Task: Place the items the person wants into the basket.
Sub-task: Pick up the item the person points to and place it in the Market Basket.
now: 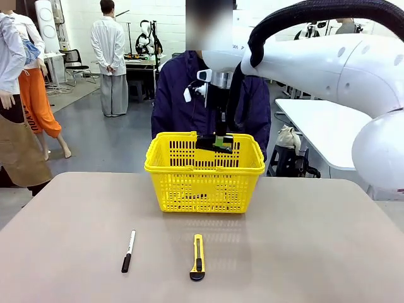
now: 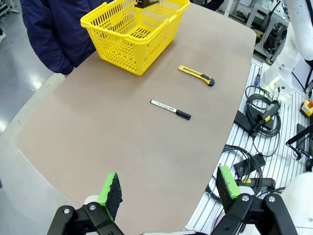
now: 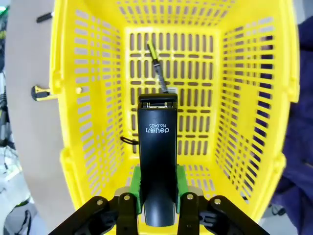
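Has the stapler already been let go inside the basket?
No, in the right wrist view the right hand is shut on the black stapler, holding it above the floor of the yellow basket.

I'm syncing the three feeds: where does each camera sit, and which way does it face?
Front: between the arms, facing the person; right arm over the basket.
Left wrist: high off the table's side, looking down; open left tool.
Right wrist: above the basket, looking in; right tool holds the stapler.
Shared: basket, marker, box cutter.

Stapler [image 3: 157,166] print, inverted: "deli No.0425", probably.
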Available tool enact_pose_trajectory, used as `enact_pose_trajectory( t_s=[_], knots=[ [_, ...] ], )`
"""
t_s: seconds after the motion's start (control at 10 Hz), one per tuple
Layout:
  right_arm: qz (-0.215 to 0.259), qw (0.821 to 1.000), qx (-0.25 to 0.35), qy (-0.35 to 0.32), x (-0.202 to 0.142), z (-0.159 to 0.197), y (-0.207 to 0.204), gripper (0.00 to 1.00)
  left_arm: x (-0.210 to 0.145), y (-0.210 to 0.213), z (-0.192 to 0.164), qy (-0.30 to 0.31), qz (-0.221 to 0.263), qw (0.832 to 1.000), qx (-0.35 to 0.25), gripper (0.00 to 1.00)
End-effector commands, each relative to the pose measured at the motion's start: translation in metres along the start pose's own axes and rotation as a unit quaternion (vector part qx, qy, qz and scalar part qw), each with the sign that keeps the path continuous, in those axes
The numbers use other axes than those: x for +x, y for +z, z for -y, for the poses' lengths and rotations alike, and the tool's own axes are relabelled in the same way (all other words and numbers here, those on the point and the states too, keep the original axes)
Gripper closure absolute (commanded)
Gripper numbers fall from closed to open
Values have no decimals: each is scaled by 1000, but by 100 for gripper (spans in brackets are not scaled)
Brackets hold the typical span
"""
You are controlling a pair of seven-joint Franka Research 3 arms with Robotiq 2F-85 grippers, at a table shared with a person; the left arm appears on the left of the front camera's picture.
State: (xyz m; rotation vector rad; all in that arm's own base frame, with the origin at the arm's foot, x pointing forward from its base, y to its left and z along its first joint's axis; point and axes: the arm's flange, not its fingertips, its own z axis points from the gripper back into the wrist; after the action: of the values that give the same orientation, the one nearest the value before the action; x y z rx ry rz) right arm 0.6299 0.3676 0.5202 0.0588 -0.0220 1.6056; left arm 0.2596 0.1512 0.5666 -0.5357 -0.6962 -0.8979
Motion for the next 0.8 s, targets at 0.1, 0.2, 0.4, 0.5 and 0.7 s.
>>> enact_pose_trajectory(
  t_s=[0.1, 0.2, 0.4, 0.5, 0.7],
  knots=[
    [-28, 999, 27, 11, 17, 31, -4, 68, -1, 2, -1, -8, 8, 1000, -5, 0],
    [-33, 999, 36, 12, 19, 35, -12, 68, -1, 2, -1, -8, 8, 1000, -5, 0],
    [-46, 998, 47, 15, 21, 37, -22, 68, -1, 2, -1, -8, 8, 1000, -5, 0],
    [-50, 997, 49, 18, 22, 38, -24, 68, -1, 2, -1, -8, 8, 1000, -5, 0],
    [-57, 997, 54, 20, 23, 38, -29, 68, -1, 2, -1, -8, 8, 1000, -5, 0]
  ],
)
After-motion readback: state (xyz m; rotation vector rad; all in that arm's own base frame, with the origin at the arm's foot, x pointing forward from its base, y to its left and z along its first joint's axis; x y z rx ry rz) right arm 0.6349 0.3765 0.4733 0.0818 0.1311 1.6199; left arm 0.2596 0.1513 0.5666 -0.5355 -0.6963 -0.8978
